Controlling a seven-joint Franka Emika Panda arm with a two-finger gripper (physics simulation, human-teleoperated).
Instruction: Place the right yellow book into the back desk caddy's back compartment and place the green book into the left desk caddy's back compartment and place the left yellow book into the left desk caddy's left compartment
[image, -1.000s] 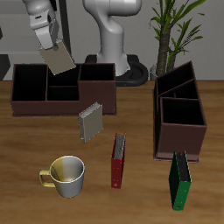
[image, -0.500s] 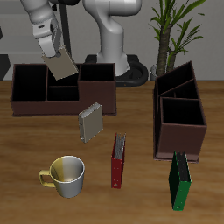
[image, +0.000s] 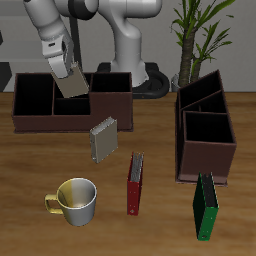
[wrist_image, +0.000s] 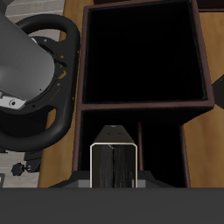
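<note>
My gripper (image: 62, 67) is shut on the right yellow book (image: 71, 83), a pale thin book that hangs tilted just above the back desk caddy (image: 100, 120), over its small middle sections. In the wrist view this book (wrist_image: 114, 164) stands on edge over the thin-walled middle sections (wrist_image: 162, 140). The left yellow book (image: 103, 139) stands on the table in front of that caddy. Near the table's front edge leans the green book (image: 206, 207), right before the left desk caddy (image: 206, 160).
A red book (image: 134, 182) stands on the table between the left yellow book and the green one. A yellow-lined mug (image: 73, 200) stands near the front edge. A potted plant (image: 196, 35) rises behind the left desk caddy, beside the robot's base (image: 128, 50).
My gripper has come down with the right yellow book, from well above the back desk caddy to just over its middle sections. Nothing else has moved.
</note>
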